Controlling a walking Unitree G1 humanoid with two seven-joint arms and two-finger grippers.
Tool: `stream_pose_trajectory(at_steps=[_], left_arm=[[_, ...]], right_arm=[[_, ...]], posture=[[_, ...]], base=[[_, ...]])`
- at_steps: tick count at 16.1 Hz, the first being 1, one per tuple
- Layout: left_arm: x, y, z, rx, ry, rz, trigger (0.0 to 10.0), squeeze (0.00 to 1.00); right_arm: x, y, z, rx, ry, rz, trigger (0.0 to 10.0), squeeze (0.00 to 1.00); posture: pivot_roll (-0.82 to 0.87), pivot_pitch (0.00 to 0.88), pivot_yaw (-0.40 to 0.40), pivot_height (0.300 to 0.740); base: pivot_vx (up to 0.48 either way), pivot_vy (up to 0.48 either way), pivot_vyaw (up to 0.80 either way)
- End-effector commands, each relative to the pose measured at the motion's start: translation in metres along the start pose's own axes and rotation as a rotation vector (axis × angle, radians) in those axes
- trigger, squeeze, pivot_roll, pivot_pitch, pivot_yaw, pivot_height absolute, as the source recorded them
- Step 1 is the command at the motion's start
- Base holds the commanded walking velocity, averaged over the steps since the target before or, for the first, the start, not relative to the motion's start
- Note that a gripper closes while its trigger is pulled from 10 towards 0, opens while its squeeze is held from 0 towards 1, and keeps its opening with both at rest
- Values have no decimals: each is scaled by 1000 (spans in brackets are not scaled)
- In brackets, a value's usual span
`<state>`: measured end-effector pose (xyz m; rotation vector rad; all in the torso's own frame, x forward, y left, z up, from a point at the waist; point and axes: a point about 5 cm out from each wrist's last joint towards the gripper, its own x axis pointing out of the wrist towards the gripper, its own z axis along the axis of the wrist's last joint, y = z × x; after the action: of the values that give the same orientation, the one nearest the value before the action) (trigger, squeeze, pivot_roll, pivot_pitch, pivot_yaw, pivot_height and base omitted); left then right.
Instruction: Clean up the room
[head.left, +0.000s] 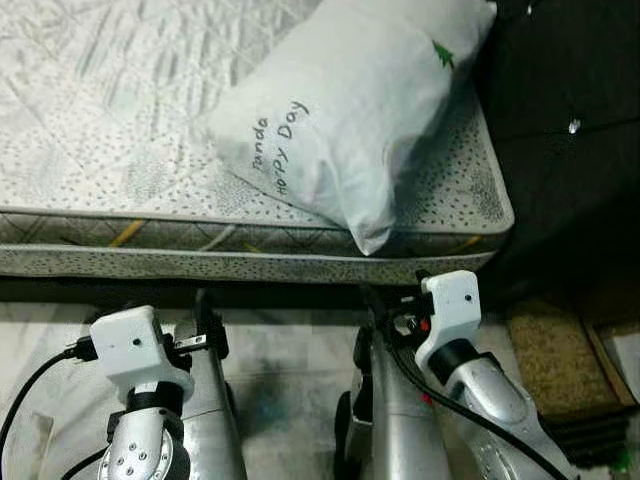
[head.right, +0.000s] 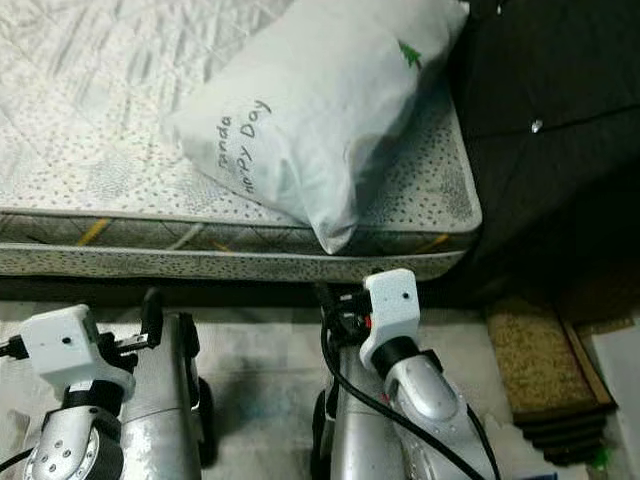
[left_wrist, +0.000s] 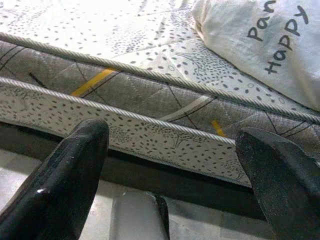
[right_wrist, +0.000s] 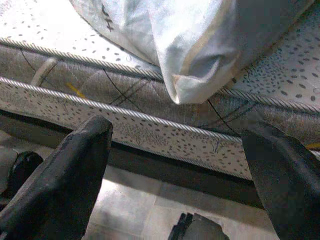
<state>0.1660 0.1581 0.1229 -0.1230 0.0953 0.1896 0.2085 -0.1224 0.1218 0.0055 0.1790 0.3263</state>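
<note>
A white pillow (head.left: 350, 110) printed "Panda Happy Day", with a small green tree, lies on the speckled mattress (head.left: 120, 130) near its right end. One pillow corner (right_wrist: 200, 85) hangs over the mattress's front edge. Both arms are held low over the floor in front of the mattress side. My left gripper (left_wrist: 172, 137) is open and faces the mattress's quilted side, with nothing between its fingers. Directly below the overhanging pillow corner, my right gripper (right_wrist: 177, 132) is open too and holds nothing.
A dark padded headboard (head.left: 570, 120) stands at the mattress's right end. A stack of brown mats (head.left: 555, 365) lies on the floor at the right. Pale tiled floor (head.left: 290, 370) runs between my arms, and a dark gap (left_wrist: 165, 175) shows under the mattress.
</note>
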Motion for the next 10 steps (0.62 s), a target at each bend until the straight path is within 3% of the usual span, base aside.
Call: stream_pose_trajectory(at_steps=[1,2,10], left_arm=[[-4,-4,-1,-19,17,-10,10000,0],[-4,-4,-1,-24,19,-15,10000,0],[-3,-3,-2,-20,25,-12,10000,0]], right_arm=[[-5,2,0,-4,8,5,10000,0],[-5,1,0,-3,13,-1,10000,0],[1,1,2,7,8,-21,10000,0]], posture=[[-9,306,-112,551],[-9,306,-112,551],[1,292,-99,551]], base=[[311,0,800],[334,0,800],[353,0,0]])
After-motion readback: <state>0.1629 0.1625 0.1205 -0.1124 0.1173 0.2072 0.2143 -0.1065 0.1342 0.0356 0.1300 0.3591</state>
